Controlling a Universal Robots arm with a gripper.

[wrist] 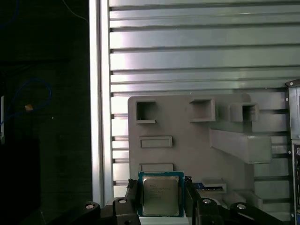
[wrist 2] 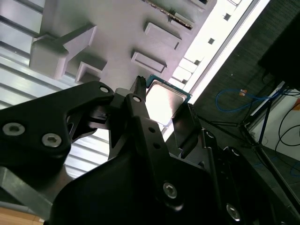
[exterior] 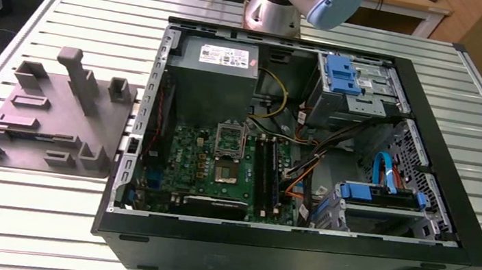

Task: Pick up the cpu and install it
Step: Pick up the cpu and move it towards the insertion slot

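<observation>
The cpu (wrist: 160, 194), a small square chip with a silver-grey metal top and a green rim, sits between the two black fingers of my gripper (wrist: 161, 186), which is shut on its opposite edges. It hangs well above the grey moulded parts fixture (wrist: 187, 140) on the slatted table. In the second wrist view the cpu (wrist 2: 165, 99) shines between the fingers of the gripper (wrist 2: 161, 110). The open computer case (exterior: 451, 223) lies on its side in the exterior view, with the green motherboard (exterior: 204, 172) and its cpu socket (exterior: 225, 172) exposed.
In the exterior view the grey fixture (exterior: 50, 118) lies on the slatted aluminium table (exterior: 46, 221) at the view's left of the case. Inside the case are a grey power supply (exterior: 216, 70), blue drive bays (exterior: 349, 76) and loose cables (exterior: 312, 157). The arm's base (exterior: 275, 8) stands behind the case.
</observation>
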